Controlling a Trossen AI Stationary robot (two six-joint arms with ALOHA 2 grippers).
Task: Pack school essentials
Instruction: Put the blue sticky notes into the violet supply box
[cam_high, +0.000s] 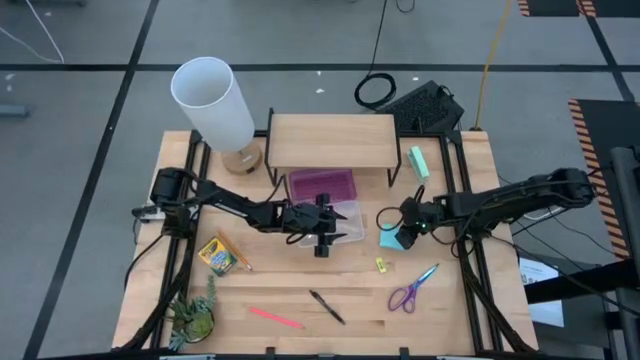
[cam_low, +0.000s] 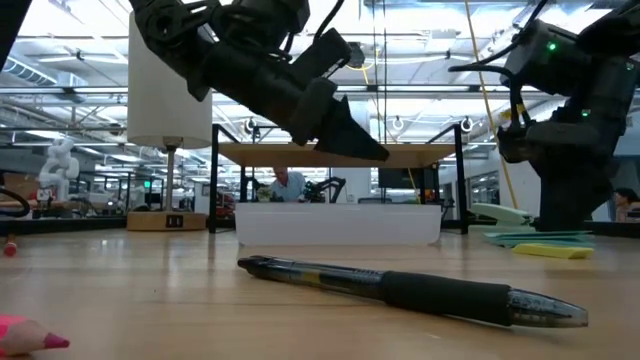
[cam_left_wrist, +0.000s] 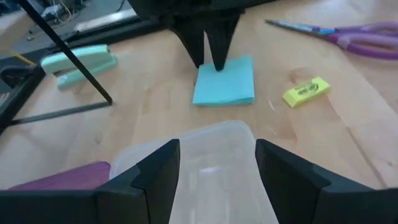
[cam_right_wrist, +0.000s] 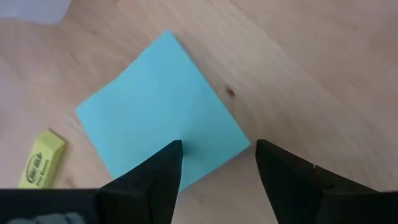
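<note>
Wooden surface (cam_high: 300, 300) carrying a clear container (cam_left_wrist: 211, 155) at centre, with left end effector (cam_high: 322, 240) open and empty above it. Right end effector (cam_right_wrist: 217, 165) open, fingers straddling a corner of the light-blue note pad (cam_right_wrist: 161, 106), nothing gripped. Scissors (cam_high: 412, 290), black pen (cam_high: 327, 307), pink stick (cam_high: 275, 318) and yellow piece (cam_high: 381, 265) lying loose nearby.

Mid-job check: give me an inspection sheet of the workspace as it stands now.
Surface: wooden table, shelf at back.
Job's things: note pad, yellow piece, scissors, pen, pink stick, crayon box all loose; clear case open.
Clutter: potted plant, mint block, lamp.
Grippers: left gripper open over case; right gripper open above note pad.
Cables: coil behind table.
Surroundings: person far behind.
</note>
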